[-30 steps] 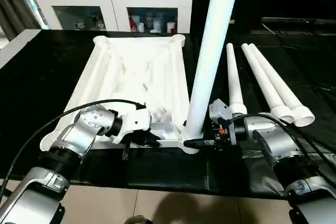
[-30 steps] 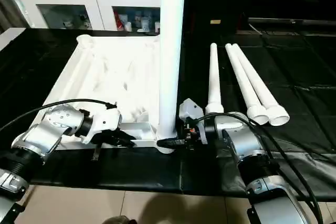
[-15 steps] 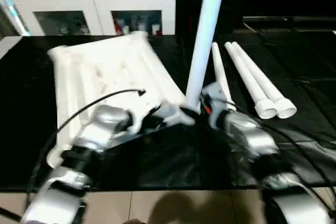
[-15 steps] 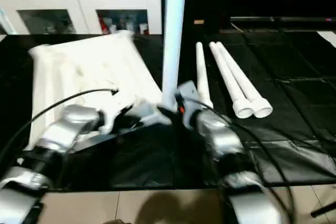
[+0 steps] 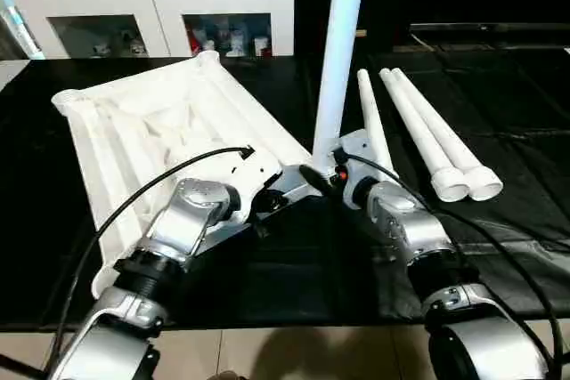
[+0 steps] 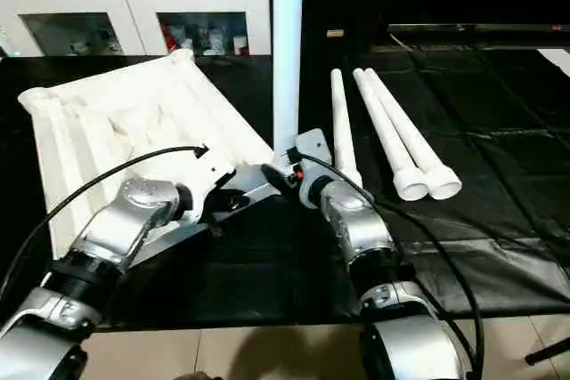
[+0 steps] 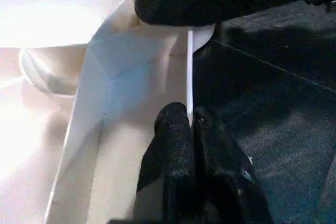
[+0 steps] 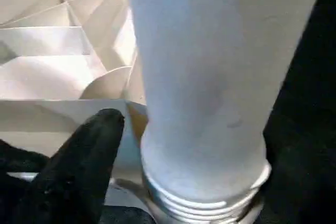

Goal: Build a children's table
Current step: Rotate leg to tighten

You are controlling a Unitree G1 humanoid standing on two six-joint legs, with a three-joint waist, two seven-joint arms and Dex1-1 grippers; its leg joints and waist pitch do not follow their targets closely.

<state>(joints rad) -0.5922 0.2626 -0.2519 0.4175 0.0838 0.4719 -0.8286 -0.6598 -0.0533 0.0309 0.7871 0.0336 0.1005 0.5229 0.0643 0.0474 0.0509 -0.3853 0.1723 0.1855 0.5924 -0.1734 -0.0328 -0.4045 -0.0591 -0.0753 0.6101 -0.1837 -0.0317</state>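
left gripper [image 7: 191,124] pinches tabletop [image 5: 151,122] rim (leg [image 5: 338,42] upright).

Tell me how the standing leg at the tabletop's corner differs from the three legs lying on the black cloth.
The standing leg is upright, its threaded end at the tabletop's corner socket; the three loose legs lie flat, side by side, apart from the tabletop. The right gripper is at the standing leg's base; nothing touches the loose legs. All four are white, long, round and tapered.
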